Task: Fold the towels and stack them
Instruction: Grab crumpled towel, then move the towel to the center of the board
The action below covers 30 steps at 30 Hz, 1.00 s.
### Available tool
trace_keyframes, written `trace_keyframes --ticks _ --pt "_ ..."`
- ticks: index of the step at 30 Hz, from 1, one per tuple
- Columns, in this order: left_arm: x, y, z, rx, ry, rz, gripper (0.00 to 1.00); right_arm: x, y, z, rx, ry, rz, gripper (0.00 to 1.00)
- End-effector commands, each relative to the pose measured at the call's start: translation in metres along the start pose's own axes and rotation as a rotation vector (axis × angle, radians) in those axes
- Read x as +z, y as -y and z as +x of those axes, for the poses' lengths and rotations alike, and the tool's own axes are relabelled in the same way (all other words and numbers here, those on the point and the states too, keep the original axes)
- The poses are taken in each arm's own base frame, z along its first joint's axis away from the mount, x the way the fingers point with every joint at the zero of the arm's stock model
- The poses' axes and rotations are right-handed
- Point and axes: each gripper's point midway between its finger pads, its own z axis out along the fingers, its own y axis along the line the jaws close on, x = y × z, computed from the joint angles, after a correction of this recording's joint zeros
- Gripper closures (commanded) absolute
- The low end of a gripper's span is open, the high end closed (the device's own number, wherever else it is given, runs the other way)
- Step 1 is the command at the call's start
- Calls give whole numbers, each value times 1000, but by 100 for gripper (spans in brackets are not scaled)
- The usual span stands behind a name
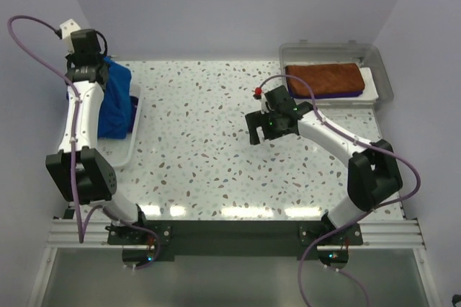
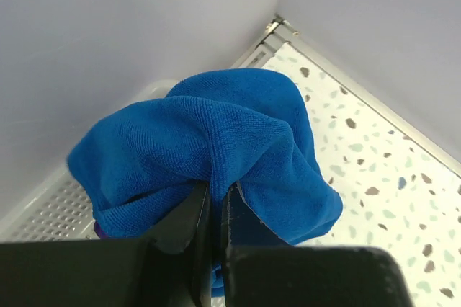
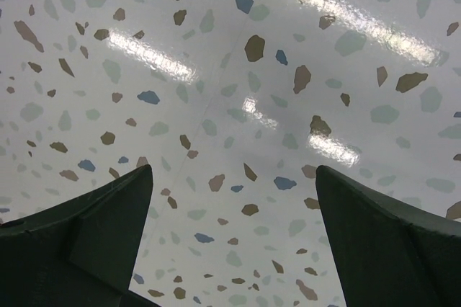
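lifting the crumpled blue microfibre towel [image 2: 216, 127] out of the white perforated tray [image 1: 124, 150] at the far left is, i judge, the step in hand. my left gripper [image 2: 215, 193] is pinching a bunched fold of it, fingers pressed together with cloth between them. the rest hangs in a lump over the tray, close to the left wall. i cannot tell whether its lowest part touches the tray.

my right gripper [image 3: 234, 174] is spread wide and holds nothing, hovering above the speckled terrazzo table [image 1: 194, 148] right of centre. at the far right a folded brown towel [image 1: 323, 76] lies on a folded purple towel [image 1: 338, 95] inside the clear plastic bin [image 1: 383, 83], so the stack is begun and the blue one is not yet folded.

to do this well i should raise the cloth until its bottom edge is free of the tray rim. then i should carry it right to the middle of the table and drag it down so it spreads rather than heaps. my grip is on a bunch, not a corner, so i expect the right gripper must find an edge and flatten it before any fold.
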Motion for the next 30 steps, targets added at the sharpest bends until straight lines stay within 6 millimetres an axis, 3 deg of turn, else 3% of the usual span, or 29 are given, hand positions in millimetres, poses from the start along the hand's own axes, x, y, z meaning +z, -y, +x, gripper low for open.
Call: trace_keyframes --ticks 1,2,3,5,6,9,11,12,14,15,17,18,20,21,23,24,26,27,30 --pt "-37 26 -36 20 58 108 97 -18 -3 -8 -23 50 -12 1" --pt "-47 39 -41 35 72 162 97 -20 -1 -8 -23 53 -1 1" --pt "-65 72 -38 67 73 266 97 -21 -1 -9 -23 58 3 1" --pt "-95 107 -46 98 97 374 97 -28 0 -15 -19 90 15 1" --pt "-120 137 -39 126 87 483 97 -30 3 -18 -18 104 34 1" --pt "-181 181 -39 134 81 707 96 -48 9 -30 -9 168 79 1" --pt "-212 190 -32 134 73 785 95 -64 13 -40 -7 224 112 1" --pt "-228 201 -10 161 35 842 94 -72 19 -44 -2 248 149 1" --pt "-255 203 4 169 14 909 94 -90 22 -52 4 307 174 1" --pt "-269 209 34 214 -40 951 93 -95 25 -53 6 323 188 1" --pt "-291 208 62 252 -76 1005 90 -107 29 -56 18 358 216 1" --pt "-298 208 108 322 -154 1031 85 -114 28 -58 18 381 213 1" --pt "-306 200 149 356 -224 1046 74 -116 26 -56 14 383 198 1" --pt "-288 183 198 411 -315 995 60 -116 25 -55 5 378 195 1" --pt "-285 166 237 412 -399 992 49 -110 23 -49 -2 344 181 1" --pt "-277 145 277 454 -481 962 38 -104 23 -44 -8 319 177 2" --pt "-291 131 295 439 -520 998 24 -95 19 -35 -17 282 145 2" --pt "-288 116 315 457 -557 977 16 -88 18 -28 -19 258 133 4" --pt "-294 99 323 437 -586 981 13 -62 10 -12 -27 174 71 11"
